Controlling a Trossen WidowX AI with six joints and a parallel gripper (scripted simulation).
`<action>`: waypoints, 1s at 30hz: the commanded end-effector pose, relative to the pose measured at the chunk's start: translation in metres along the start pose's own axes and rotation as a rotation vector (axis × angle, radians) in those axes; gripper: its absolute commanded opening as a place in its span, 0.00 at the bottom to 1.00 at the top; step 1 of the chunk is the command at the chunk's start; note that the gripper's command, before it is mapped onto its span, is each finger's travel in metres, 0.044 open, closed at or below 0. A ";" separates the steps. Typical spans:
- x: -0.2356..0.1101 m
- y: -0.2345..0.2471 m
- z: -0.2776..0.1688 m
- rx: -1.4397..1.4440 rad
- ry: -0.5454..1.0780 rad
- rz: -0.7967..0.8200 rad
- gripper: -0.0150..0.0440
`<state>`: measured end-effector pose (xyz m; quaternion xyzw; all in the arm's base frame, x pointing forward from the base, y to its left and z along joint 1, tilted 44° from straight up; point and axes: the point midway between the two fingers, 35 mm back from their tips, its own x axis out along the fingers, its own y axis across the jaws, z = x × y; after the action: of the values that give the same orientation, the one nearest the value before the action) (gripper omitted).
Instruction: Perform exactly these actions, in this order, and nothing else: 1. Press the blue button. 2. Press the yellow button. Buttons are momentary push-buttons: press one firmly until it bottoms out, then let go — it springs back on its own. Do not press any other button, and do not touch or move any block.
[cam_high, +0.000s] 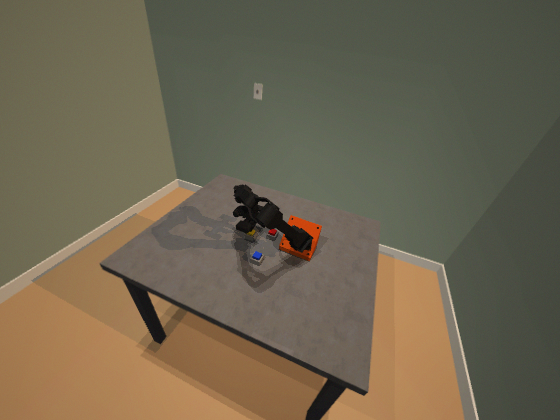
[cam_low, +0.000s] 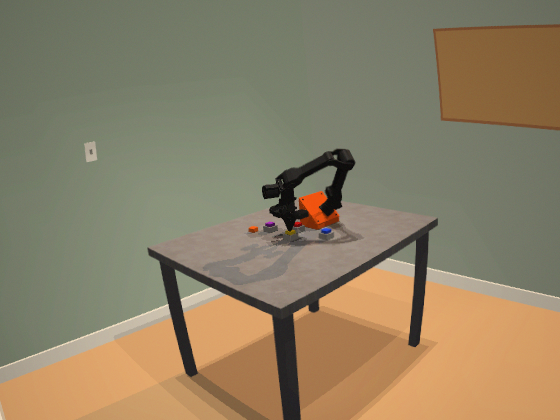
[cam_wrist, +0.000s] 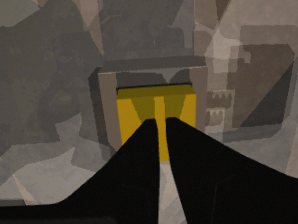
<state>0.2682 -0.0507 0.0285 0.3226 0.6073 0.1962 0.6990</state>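
Down low, closed hand (cam_wrist: 161, 123) on yellow button (cam_wrist: 157, 111)

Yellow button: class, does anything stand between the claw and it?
Nothing visible does. The shut claw sits directly over the yellow button, its tips at the cap. The red button lies beside, apart.

buttons: 4 (blue (cam_low: 326, 231), yellow (cam_low: 290, 232), red (cam_low: 298, 224), purple (cam_low: 270, 224)) | orange block (cam_low: 253, 229): 1
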 end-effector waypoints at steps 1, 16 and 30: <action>0.006 0.001 -0.002 0.004 0.005 0.005 0.29; 0.006 0.001 -0.002 0.004 0.005 0.005 0.29; -0.026 0.001 -0.001 0.004 0.005 0.003 0.29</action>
<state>0.2639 -0.0634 0.0423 0.3267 0.6077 0.1952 0.6970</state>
